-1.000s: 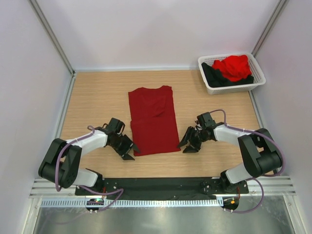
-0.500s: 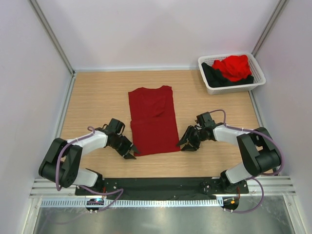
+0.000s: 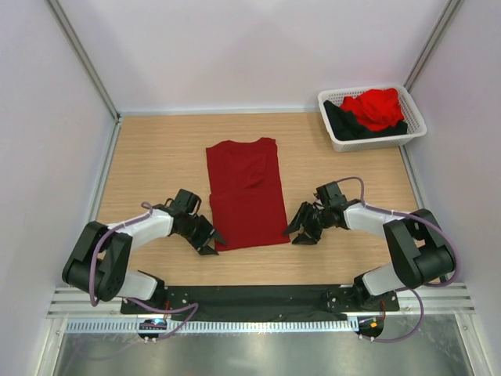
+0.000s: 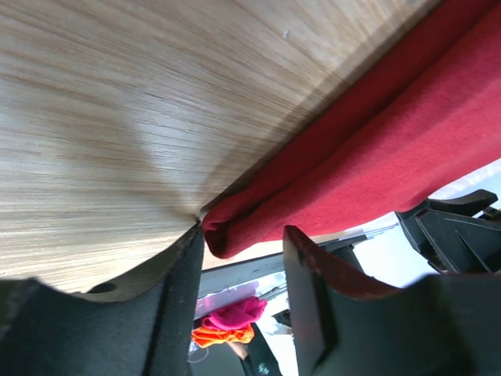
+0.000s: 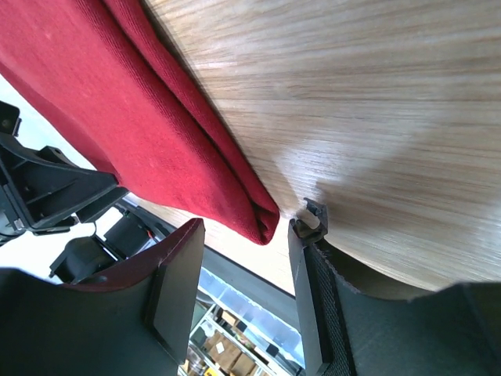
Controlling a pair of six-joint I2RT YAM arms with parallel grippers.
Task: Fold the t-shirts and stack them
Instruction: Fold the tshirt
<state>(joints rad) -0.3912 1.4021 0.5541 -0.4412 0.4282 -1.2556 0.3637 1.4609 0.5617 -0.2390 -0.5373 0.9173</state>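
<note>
table point(image 3: 156, 157): wood, with the crimson t-shirt point(image 3: 244, 192) lying flat at centre, already a long strip.
crimson t-shirt: light and limp, likely to sag, so best taken at both near corners.
basket point(image 3: 337, 143): at 2 o'clock, holding the bright red shirt point(image 3: 374, 108) and the black shirt point(image 3: 344, 124).
left gripper point(image 3: 207, 244): jaws spread, straddling the 7 o'clock corner, not pinching.
right gripper point(image 3: 301, 233): spread too, around the 5 o'clock corner.

No writing, label, brand mark, number or sign can be read in any view; the dark crimson cloth t-shirt point(image 3: 245, 192) shows plain fabric only.
</note>
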